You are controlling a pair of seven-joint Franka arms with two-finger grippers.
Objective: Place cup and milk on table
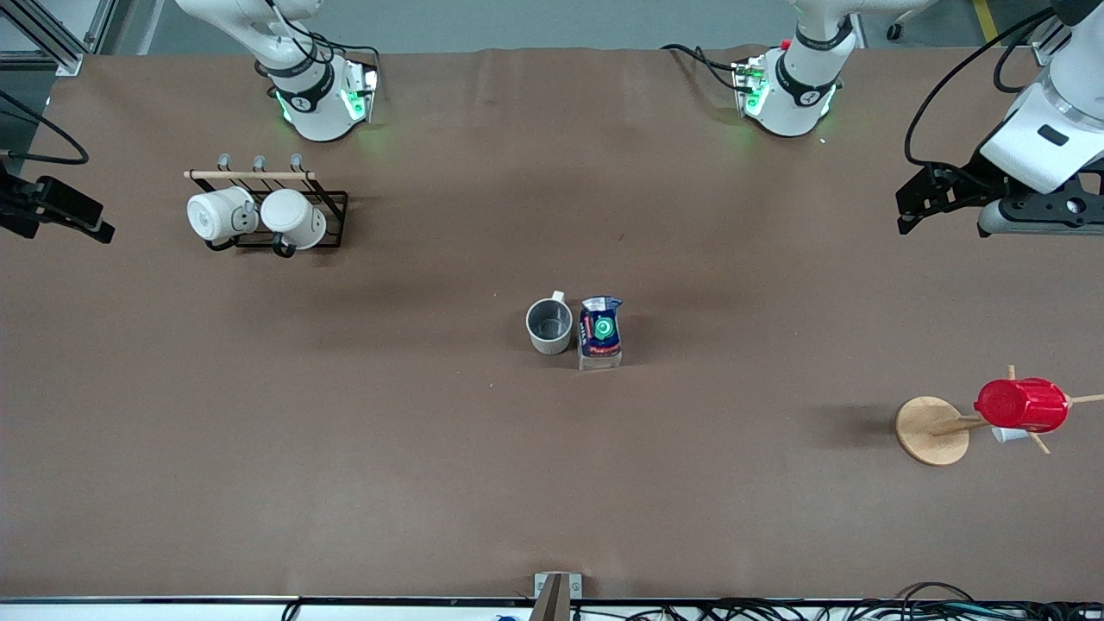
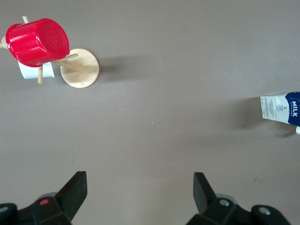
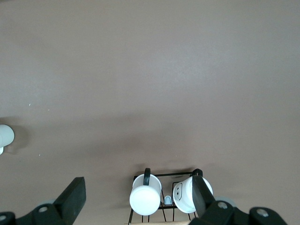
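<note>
The off-white cup (image 1: 549, 326) stands upright on the brown table (image 1: 345, 448) near its middle, grey inside showing, handle toward the arms' bases. The milk (image 1: 600, 332), a blue and white carton with a green cap, stands right beside it toward the left arm's end; its edge shows in the left wrist view (image 2: 281, 108). A white edge that may be the cup shows in the right wrist view (image 3: 5, 137). My left gripper (image 1: 906, 211) (image 2: 139, 187) is open and empty over the table's left-arm end. My right gripper (image 1: 78, 216) (image 3: 139, 194) is open and empty over the right-arm end.
A black wire rack (image 1: 332, 207) with two hung white mugs (image 1: 220, 214) (image 3: 145, 199) stands near the right arm's base. A red ribbed cup (image 1: 1022, 404) (image 2: 37, 41) rests on a wooden stand (image 1: 931, 429) at the left arm's end, nearer the front camera.
</note>
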